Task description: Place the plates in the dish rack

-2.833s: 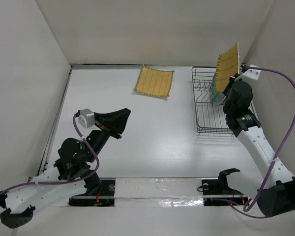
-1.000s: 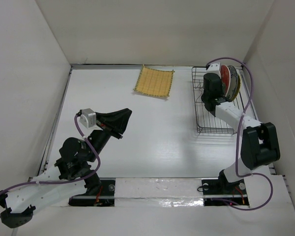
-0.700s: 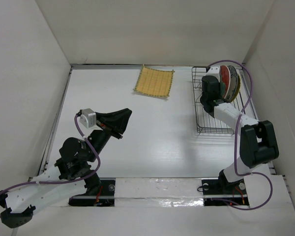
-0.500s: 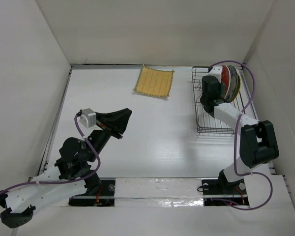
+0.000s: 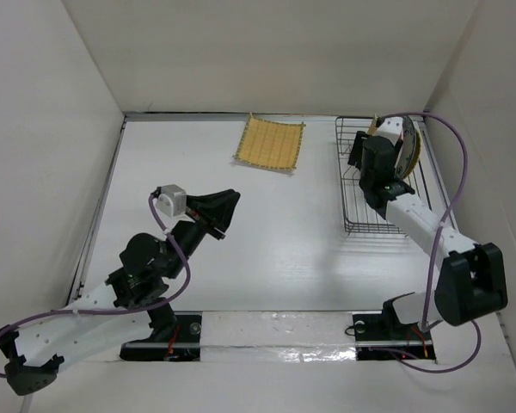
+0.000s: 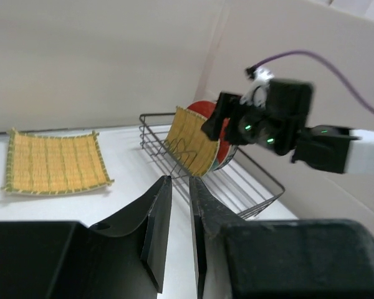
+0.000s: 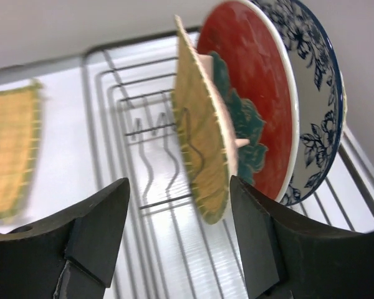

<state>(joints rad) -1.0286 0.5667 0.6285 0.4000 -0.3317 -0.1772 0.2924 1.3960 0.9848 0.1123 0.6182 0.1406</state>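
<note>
Plates stand on edge in the rack [image 5: 371, 215], directly ahead of the right pincer [image 7: 177, 180]. Nearest its tips is a square yellow plate [image 7: 202, 156], behind that a red plate [image 7: 255, 106], then a patterned plate [image 7: 315, 93] in white and dark blue, and farthest off a yellow-edged one. A pale sliver shows between the first two, and I cannot tell whether it is another plate. They all lean the same way, propped by the upright wires, so they need no grip. That fits the right pincer being released and empty, its fingers spread wide to either side of the near plate's lower edge and apparently clear of it.

The side wall [image 5: 482, 129] is close beyond the yellow-edged plate, so the free way out looks to be straight back and to this pincer's left. The rack stretch nearer this pincer's wrist is bare wire, with room for another plate.

A flat yellow plate [image 5: 271, 143] lies well off to the right pincer's left and ahead of the left pincer [image 6: 179, 187], near the far edge of the table [image 5: 275, 232]. Its rim sits low on the surface, so lifting it will likely mean catching one edge. The left pincer holds nothing, its fingers drawn nearly together with only a thin slit between them.
</note>
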